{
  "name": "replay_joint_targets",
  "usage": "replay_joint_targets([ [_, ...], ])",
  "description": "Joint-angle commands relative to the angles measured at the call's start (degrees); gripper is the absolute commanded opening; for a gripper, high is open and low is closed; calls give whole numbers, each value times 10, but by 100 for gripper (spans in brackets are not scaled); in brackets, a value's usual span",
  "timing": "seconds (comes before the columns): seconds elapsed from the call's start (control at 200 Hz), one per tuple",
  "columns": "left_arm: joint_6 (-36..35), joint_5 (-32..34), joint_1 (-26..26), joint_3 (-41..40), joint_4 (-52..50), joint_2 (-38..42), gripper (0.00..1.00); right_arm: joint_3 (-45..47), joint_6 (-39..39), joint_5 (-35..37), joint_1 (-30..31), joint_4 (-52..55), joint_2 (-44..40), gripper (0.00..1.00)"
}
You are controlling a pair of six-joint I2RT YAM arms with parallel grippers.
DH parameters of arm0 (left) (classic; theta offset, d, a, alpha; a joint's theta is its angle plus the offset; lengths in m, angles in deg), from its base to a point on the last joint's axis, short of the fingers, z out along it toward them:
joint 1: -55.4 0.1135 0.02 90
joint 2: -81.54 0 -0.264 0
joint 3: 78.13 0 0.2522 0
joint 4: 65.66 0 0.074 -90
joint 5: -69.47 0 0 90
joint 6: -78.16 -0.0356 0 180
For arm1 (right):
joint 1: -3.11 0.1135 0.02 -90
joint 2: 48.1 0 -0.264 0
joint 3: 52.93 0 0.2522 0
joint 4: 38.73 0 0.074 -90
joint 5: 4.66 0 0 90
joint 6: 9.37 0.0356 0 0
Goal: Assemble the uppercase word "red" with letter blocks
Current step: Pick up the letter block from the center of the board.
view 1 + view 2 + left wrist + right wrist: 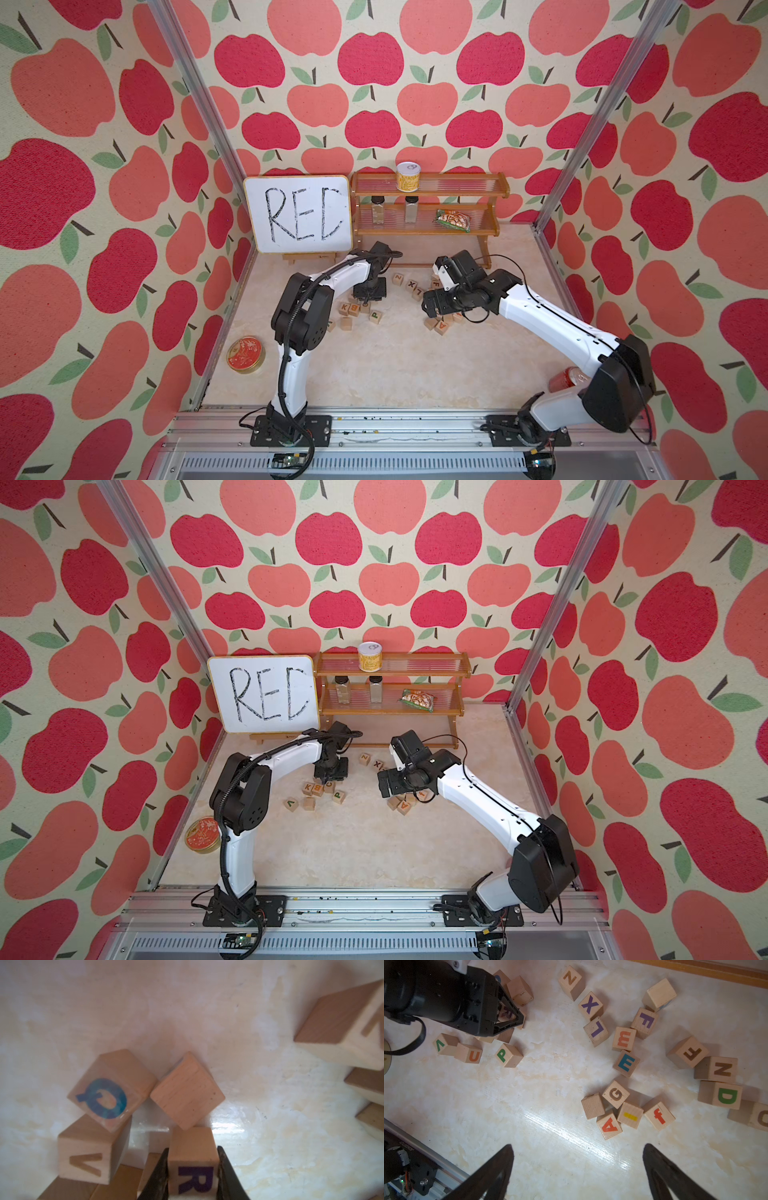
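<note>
marbled bench (529,1095): left end effector (193,1148) pinching r block (194,1176); right end effector (577,1145) spread, e block (626,1063) lying ahead of it, nearer that arm.

From high above the front rail (395,428) in both top views, aimed down and inward at the back wall (374,104), with white board (297,214) and shelf (457,195) in the upper middle of the frame. Far off, taking in the whole scene, almost the same field twice. From the left wrist, pressed very close, looking along the left gripper (193,1149) onto the R block (194,1159). From the right wrist, higher up, facing down past the right gripper (577,1145). Shared with the left wrist: that R block and the N block (571,979).
</note>
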State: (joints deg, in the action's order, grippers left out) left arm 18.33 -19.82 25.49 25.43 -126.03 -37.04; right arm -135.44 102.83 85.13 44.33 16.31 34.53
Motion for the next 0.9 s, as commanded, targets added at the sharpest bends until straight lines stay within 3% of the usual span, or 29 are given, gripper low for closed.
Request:
replay_joint_targets([
  [0.0,64,17,-3,22,-50,-1,13,15,5,-20,-3,-8,-23,99],
  [0.32,158,27,-13,42,-93,16,13,45,16,-42,-1,-21,-54,99],
  [0.895,409,65,-49,43,-174,69,15,89,53,-46,39,-47,-94,99],
])
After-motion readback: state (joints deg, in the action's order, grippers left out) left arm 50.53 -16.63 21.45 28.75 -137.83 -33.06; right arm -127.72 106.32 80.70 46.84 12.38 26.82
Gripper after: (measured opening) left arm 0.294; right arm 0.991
